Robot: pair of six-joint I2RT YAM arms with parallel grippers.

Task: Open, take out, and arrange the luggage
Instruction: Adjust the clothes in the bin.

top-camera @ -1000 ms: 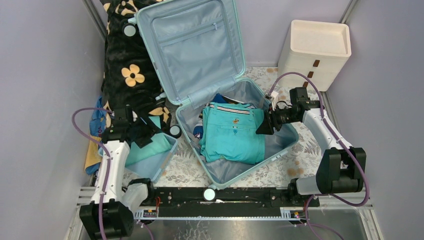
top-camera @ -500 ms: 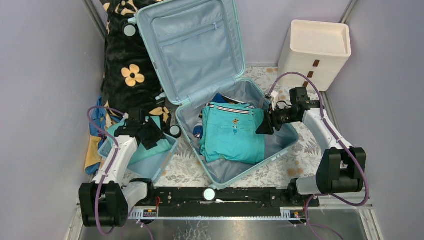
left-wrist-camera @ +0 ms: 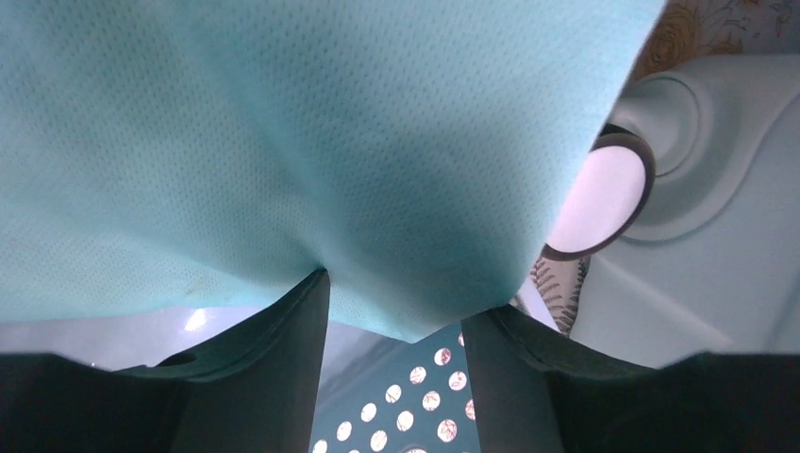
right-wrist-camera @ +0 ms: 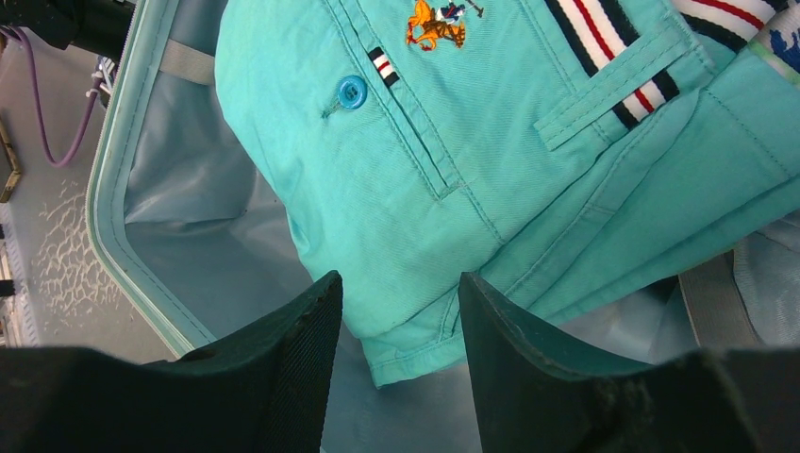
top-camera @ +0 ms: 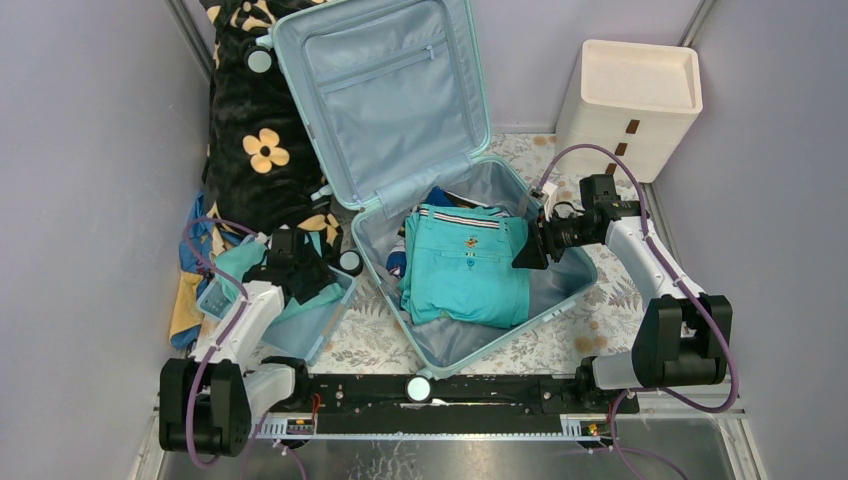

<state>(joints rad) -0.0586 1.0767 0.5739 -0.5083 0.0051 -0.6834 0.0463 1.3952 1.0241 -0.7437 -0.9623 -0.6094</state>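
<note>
The luggage (top-camera: 400, 100), a pale aqua hard-shell suitcase, lies open with its lid leaning against the back wall. Folded turquoise shorts (top-camera: 465, 265) fill its lower half, and they also show in the right wrist view (right-wrist-camera: 453, 123). My right gripper (top-camera: 525, 252) hovers open over the shorts' right edge (right-wrist-camera: 398, 283) with nothing between its fingers. My left gripper (top-camera: 290, 262) is over the small blue basket (top-camera: 325, 335). Its jaws stand apart, tips pressed against a teal mesh cloth (left-wrist-camera: 330, 142) that sags between them (left-wrist-camera: 396, 297). The basket's perforated wall (left-wrist-camera: 406, 406) shows through the gap.
A suitcase wheel (left-wrist-camera: 599, 198) sits just right of the left gripper. A cream drawer unit (top-camera: 630, 100) stands at the back right. A black flowered blanket (top-camera: 255, 140) is piled along the left wall. A leaf-patterned mat (top-camera: 590, 330) covers the table.
My left gripper has moved down, lower over the basket, and its jaws have narrowed a little. The right arm has not moved.
</note>
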